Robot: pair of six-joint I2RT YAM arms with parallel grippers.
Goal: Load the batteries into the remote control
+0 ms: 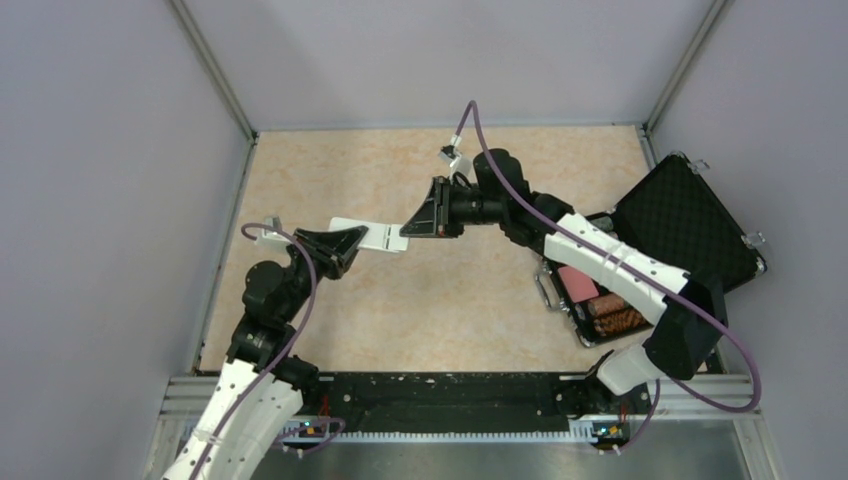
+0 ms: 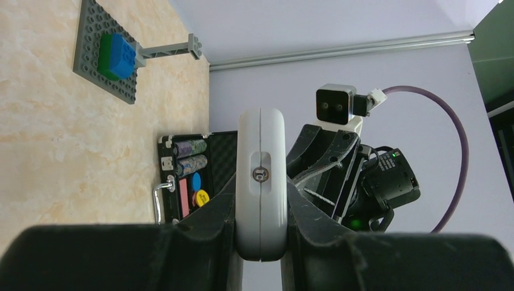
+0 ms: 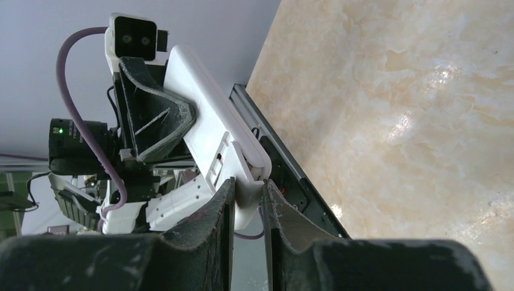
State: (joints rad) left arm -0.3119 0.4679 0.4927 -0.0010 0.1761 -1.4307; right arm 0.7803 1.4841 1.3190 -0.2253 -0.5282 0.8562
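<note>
Remote control [image 1: 372, 237] is in the air at centre-left of the top view. Its long axis runs near horizontal across the frame and its white back faces up, one end in each gripper.

Left gripper [image 1: 358, 240] is clamped tight on the remote's left end. In the left wrist view the fingers [image 2: 221, 209] press on its two broad faces, and the end face with a small round window points at the camera. The left arm rises from lower left, elbow folded, wrist pointing right.

Right gripper [image 1: 408, 228] is nearly closed, pinching the white right end. I can't tell whether that part is a separate cover. The right arm comes up from lower right over the open black case [image 1: 690, 215] holding poker chips [image 1: 618, 318], then bends left, wrist pointing left.

A grey plate [image 2: 91, 36] with a blue block [image 2: 121, 54] lies at upper left of the left wrist view.
</note>
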